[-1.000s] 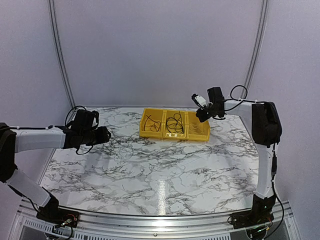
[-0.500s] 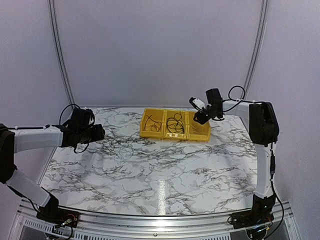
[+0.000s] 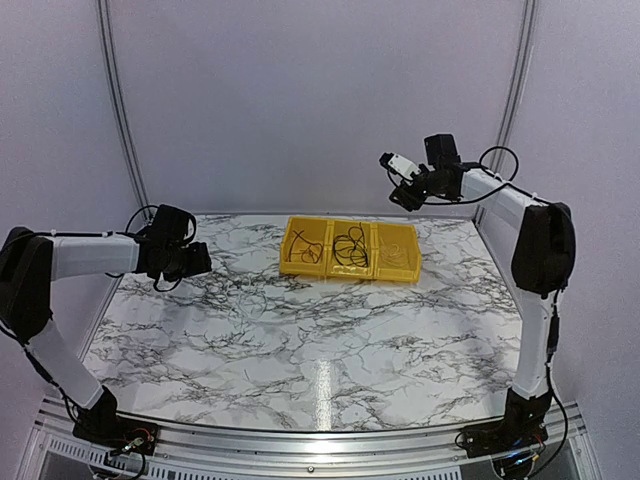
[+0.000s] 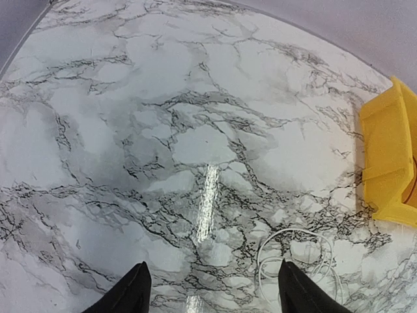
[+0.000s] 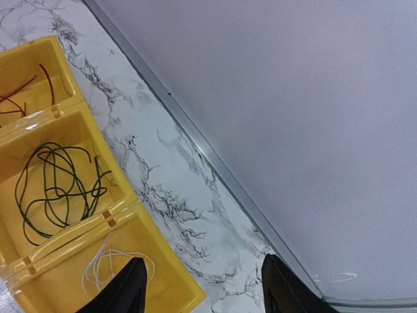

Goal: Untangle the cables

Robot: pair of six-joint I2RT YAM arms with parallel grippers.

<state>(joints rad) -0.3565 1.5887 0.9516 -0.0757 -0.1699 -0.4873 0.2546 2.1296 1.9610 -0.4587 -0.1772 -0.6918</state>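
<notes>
A coiled black cable point(image 5: 58, 189) lies in the middle compartment of the yellow tray point(image 3: 300, 268), with a thin white cable point(image 5: 114, 264) in the neighbouring one (another white loop point(image 4: 296, 261) rests on the tabletop point(image 4: 195, 130)). The right gripper point(image 5: 205, 287) hangs high above the tray, spread and empty. The left gripper point(image 4: 215, 293) gapes wide near the loop, also empty.
</notes>
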